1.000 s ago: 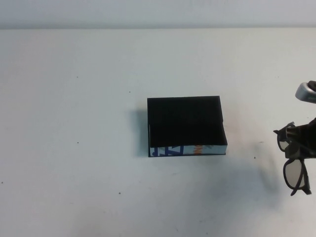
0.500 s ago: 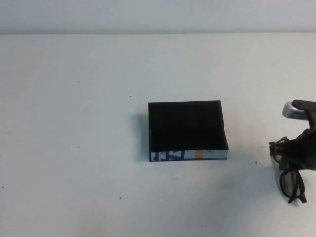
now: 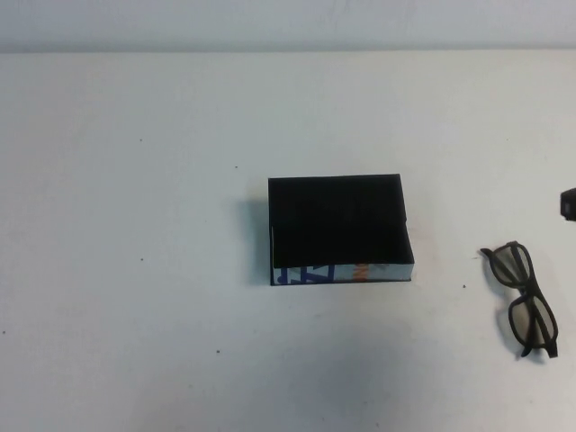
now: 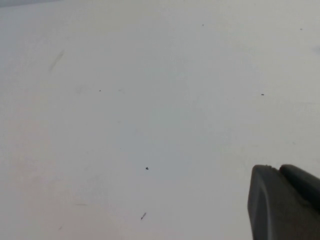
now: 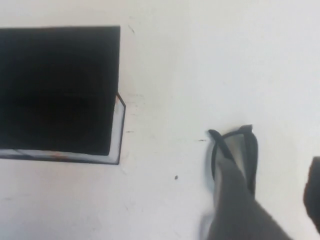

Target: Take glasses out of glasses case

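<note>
The glasses [image 3: 526, 301] lie flat on the white table at the right, free of any grip; they also show in the right wrist view [image 5: 248, 147]. The glasses case [image 3: 338, 227], black on top with a white printed front side, sits at the table's middle and shows in the right wrist view [image 5: 59, 90]. My right gripper [image 5: 272, 200] is open and empty, well above the glasses, with one finger [image 5: 237, 205] in front of them. Only a dark bit of it [image 3: 569, 203] shows at the high view's right edge. My left gripper [image 4: 277, 171] is shut over bare table, far from both.
The white table [image 3: 135, 270] runs wide on all sides of the case, with a few small dark specks. The back edge of the table meets a pale wall [image 3: 288, 22].
My right gripper has let go of the glasses, which now lie on the table at the right. The gripper has pulled back almost out of the high view.
</note>
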`<move>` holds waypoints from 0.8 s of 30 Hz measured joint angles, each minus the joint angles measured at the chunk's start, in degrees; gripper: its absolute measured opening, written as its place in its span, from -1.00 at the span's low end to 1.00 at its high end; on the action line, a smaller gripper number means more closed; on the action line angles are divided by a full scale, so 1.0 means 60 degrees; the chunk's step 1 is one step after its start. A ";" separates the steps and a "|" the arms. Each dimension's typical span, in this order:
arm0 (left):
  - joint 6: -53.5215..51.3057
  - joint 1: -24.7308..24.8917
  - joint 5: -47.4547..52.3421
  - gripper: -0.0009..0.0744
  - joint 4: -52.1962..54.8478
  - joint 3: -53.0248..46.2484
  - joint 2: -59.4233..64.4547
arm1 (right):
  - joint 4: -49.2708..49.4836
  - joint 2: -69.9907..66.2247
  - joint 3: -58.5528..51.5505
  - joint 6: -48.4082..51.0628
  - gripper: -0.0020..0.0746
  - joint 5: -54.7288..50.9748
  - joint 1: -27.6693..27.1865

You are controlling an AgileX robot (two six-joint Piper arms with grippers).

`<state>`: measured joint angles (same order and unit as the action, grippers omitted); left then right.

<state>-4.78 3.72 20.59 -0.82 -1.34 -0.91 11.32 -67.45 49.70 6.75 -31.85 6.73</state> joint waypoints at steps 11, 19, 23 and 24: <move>0.0000 0.0000 0.0000 -0.99 0.0000 0.0000 0.0000 | -0.0107 0.5244 -0.2644 0.0000 -0.81 -0.0058 0.0000; 0.0000 0.0000 0.0000 -0.99 0.0000 0.0000 0.0000 | -0.0364 0.8502 -0.4390 -0.0006 -0.98 0.1215 0.0000; 0.0000 0.0000 0.0000 -0.99 0.0000 0.0000 0.0000 | -0.0725 0.9550 -0.5107 -0.0006 -0.99 0.1502 0.0000; 0.0000 0.0000 0.0000 -0.99 0.0000 0.0000 0.0000 | -0.0747 0.9741 -0.5306 -0.0006 -0.99 0.1645 0.0000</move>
<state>-4.78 3.72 20.59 -0.82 -1.34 -0.91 6.84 -9.01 17.87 6.71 -21.98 6.73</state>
